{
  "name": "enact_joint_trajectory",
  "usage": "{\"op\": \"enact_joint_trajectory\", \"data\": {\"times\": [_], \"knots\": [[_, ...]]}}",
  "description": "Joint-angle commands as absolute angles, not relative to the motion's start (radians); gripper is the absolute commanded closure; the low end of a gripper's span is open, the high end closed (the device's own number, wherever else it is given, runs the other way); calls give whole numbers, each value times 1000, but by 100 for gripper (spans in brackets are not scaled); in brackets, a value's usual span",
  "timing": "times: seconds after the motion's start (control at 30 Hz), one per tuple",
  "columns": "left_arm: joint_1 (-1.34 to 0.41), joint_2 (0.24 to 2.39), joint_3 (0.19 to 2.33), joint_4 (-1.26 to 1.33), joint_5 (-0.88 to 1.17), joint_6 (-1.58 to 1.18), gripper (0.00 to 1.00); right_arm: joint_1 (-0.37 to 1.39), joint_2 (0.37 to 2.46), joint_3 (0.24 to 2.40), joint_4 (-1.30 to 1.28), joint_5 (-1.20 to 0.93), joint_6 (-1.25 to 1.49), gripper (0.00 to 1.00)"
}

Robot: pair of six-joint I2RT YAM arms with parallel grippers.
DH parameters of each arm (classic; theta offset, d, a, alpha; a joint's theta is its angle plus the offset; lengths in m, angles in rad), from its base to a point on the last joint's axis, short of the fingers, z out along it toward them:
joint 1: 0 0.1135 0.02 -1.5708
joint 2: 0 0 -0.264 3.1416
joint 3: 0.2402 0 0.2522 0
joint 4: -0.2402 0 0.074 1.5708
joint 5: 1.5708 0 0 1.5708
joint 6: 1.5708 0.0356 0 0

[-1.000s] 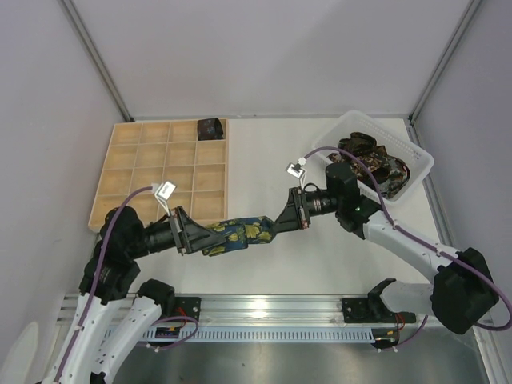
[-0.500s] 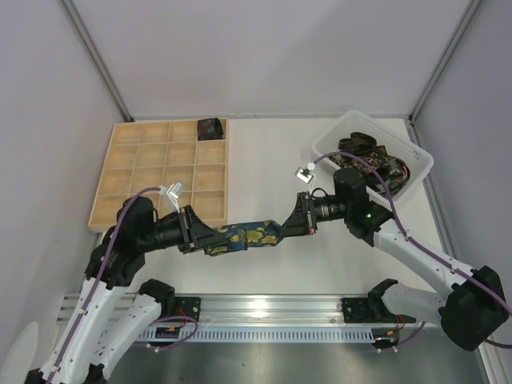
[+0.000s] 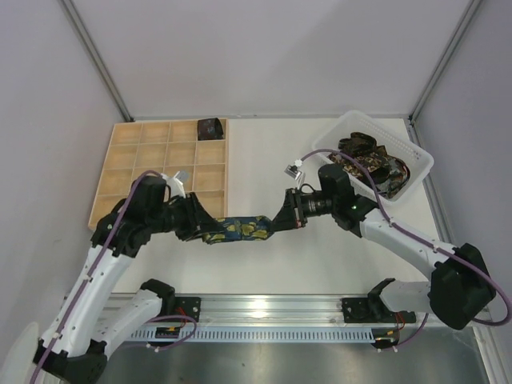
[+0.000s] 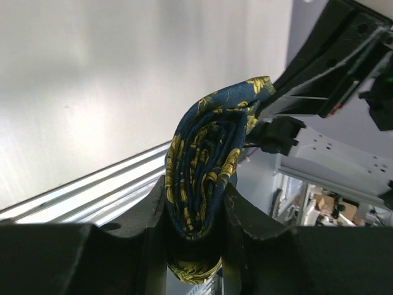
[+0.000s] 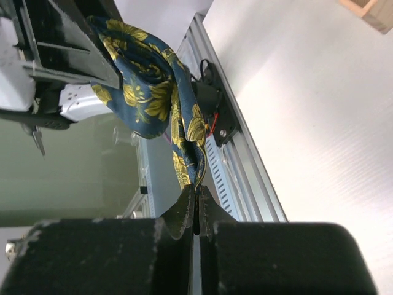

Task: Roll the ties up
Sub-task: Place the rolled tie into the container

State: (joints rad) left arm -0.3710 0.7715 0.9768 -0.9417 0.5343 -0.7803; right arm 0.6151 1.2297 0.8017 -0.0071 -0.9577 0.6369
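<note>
Status: one rolled tie [image 3: 210, 128], dark, sits in the top-right compartment of the wooden grid tray [image 3: 152, 164] at upper left of the top view. Several more ties [image 3: 370, 162] lie heaped in the white basket [image 3: 422, 162] at upper right. My estimate is an early stage, with one stowed, one in hand and the heap untouched.

In hand: the navy tie [image 3: 237, 228] with yellow-green flowers, bunched into a short thick bundle of folded layers. It is not a tight coil yet.

Left gripper [image 4: 195, 212]: partly closed, its jaws clamping the thick folded end of the bundle.

Right gripper [image 5: 195, 209]: pinched nearly shut on a thin edge of the same tie.

Position: the bundle spans between my two grippers at centre of the top view, just below the tray's lower-right corner. It seems lifted off the table [image 3: 272, 264], though I cannot confirm the gap.

Orientation: the long axis runs nearly left-right across the frame, with the right end slightly higher in the frame.

Left to do: finish winding this one and stow it in the tray.
</note>
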Motion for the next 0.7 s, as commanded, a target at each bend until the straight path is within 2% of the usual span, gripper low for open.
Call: {"op": "enact_joint_trajectory", "data": {"times": [0.0,0.2,0.43,0.67], "knots": [[-357,874,1089,-1089,325,-715,100,624,1284,879,-40,-907,669,100],[-357,1063,1259,-1181,154,-589,100,629,1440,1006,-20,-858,716,100],[-357,1273,1457,-1279,-36,-488,100,641,1638,1192,-109,-815,719,100],[-360,1411,1548,-1316,-139,-456,100,706,1831,1434,-167,-749,750,100]]}}
